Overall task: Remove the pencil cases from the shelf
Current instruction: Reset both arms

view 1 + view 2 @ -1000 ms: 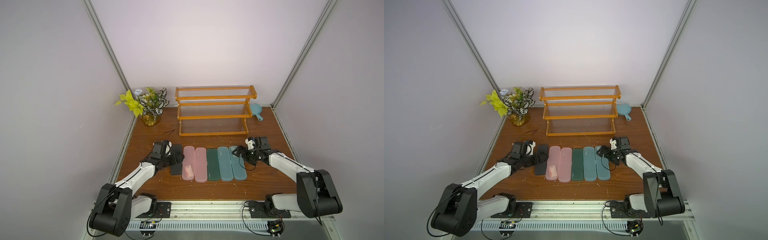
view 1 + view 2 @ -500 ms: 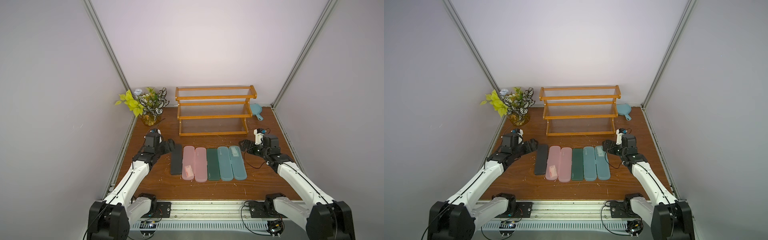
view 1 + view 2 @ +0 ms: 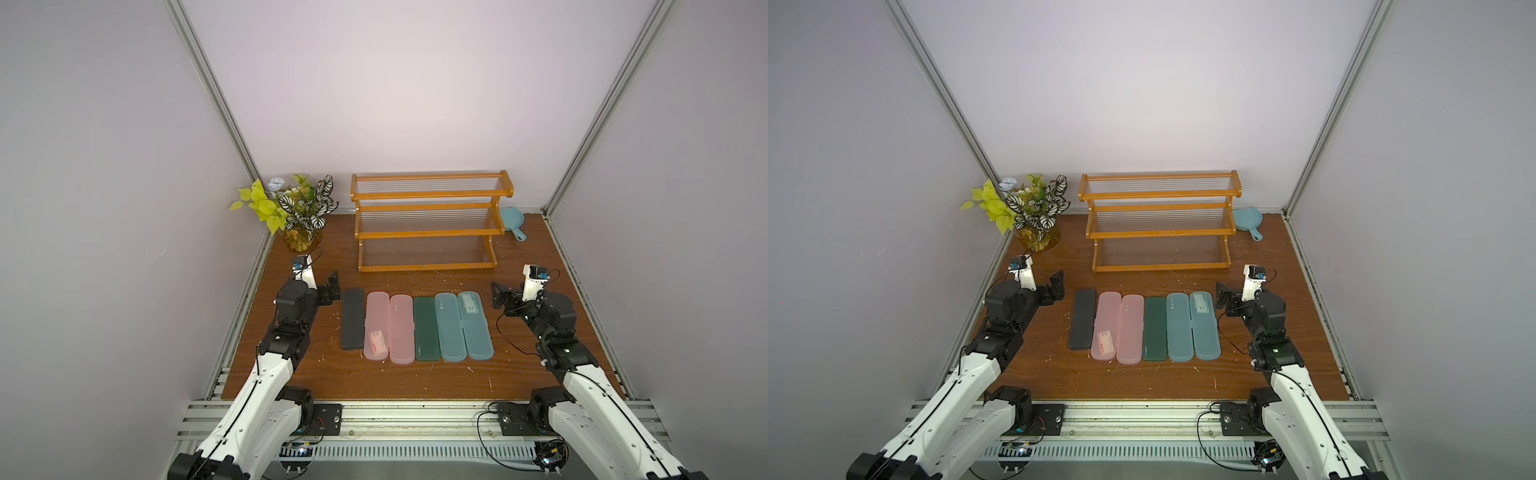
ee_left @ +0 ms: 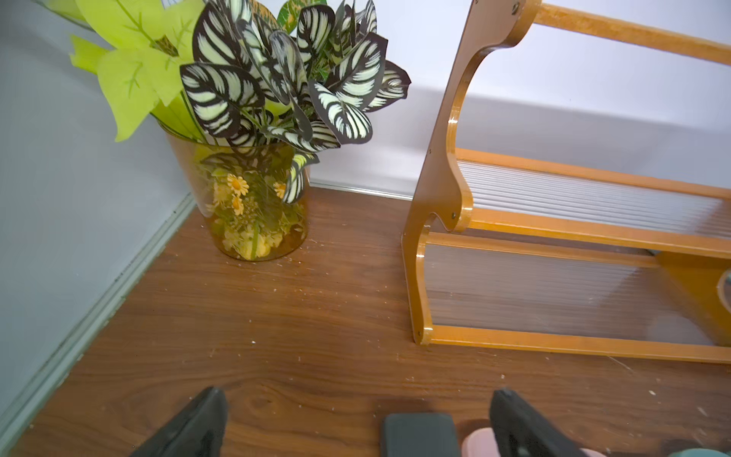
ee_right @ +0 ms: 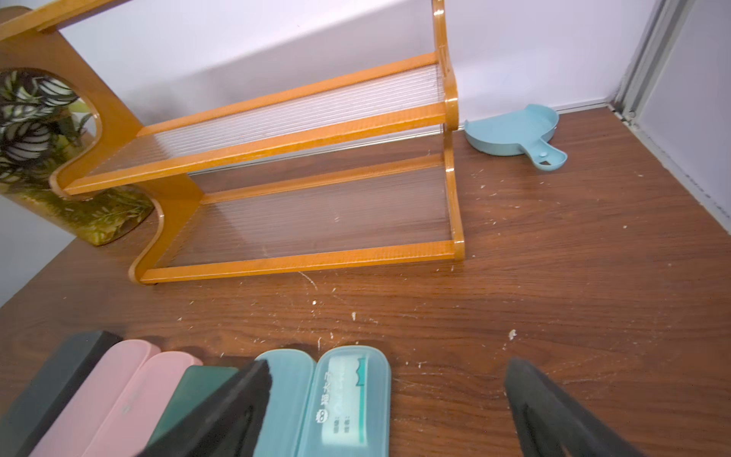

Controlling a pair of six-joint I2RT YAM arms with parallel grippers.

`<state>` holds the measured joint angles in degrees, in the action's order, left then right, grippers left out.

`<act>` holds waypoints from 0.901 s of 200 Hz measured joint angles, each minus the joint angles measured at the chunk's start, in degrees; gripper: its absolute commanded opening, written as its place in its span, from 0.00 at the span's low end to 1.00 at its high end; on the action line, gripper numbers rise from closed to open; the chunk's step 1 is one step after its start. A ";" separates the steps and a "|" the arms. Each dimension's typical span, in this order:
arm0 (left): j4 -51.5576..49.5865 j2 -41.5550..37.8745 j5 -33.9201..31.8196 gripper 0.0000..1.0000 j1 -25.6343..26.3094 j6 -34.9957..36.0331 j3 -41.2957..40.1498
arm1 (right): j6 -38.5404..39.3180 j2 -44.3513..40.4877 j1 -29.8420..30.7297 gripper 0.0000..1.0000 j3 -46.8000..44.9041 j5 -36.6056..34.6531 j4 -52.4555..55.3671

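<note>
Pencil cases (image 3: 426,332), six in all, are laid flat on the worktop (image 3: 415,376), in front of the shelf (image 3: 428,234) and apart from it. In both top views they are seen as long, slim plastic cases with rounded ends. They are set side by side in one row, with long edges touching or nearly so and their lengths running front to back. From the left, the row is made up of a black case (image 3: 353,320), two pale pink cases (image 3: 402,328), a dark green case (image 3: 427,316) and two teal cases (image 3: 449,326). The pink and teal ones look slightly translucent, while the black and green look opaque. A small pink-and-white patch (image 3: 376,338) is seen near the front end of the pink case next to the black one. A pale printed label (image 5: 343,399) is seen at the far end of the rightmost teal case.

The shelf is an orange-brown three-tier stepped rack with clear ribbed panels. A plant (image 3: 297,208) is placed at its left and a blue pan (image 3: 510,217) at its right.

The left fingers (image 3: 333,283) are spread wide with nothing held, just left of the black case's far end. The right fingers (image 3: 498,296) are likewise spread wide and hold nothing, near the far end of the rightmost teal case and apart from it.
</note>
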<state>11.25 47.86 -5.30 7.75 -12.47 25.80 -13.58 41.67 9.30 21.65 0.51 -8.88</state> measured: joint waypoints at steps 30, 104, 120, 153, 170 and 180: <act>11.13 9.09 -1.81 0.97 -0.68 5.81 -1.14 | 2.19 3.67 -0.09 0.99 0.00 -2.82 -2.99; 41.20 31.87 -0.72 0.98 -6.47 9.44 -10.16 | 5.29 19.76 -2.62 0.99 -0.90 -5.53 -14.25; 46.60 35.23 0.42 0.98 -6.69 9.94 -11.58 | 5.70 21.86 -3.28 0.99 -0.98 -6.38 -16.81; 55.34 40.04 1.70 0.98 -6.71 10.58 -13.18 | 7.08 24.44 -4.50 0.99 -2.40 -6.93 -23.74; 58.34 40.85 1.86 0.98 -6.71 10.69 -13.86 | 8.04 26.56 -4.96 0.99 -3.41 -7.32 -27.69; 59.58 41.03 1.92 0.98 -6.71 10.78 -13.86 | 8.57 28.17 -5.07 0.99 -3.93 -7.56 -29.97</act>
<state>70.83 88.88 -3.38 1.04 -1.69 11.94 -5.02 69.84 4.23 17.72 -7.05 -38.85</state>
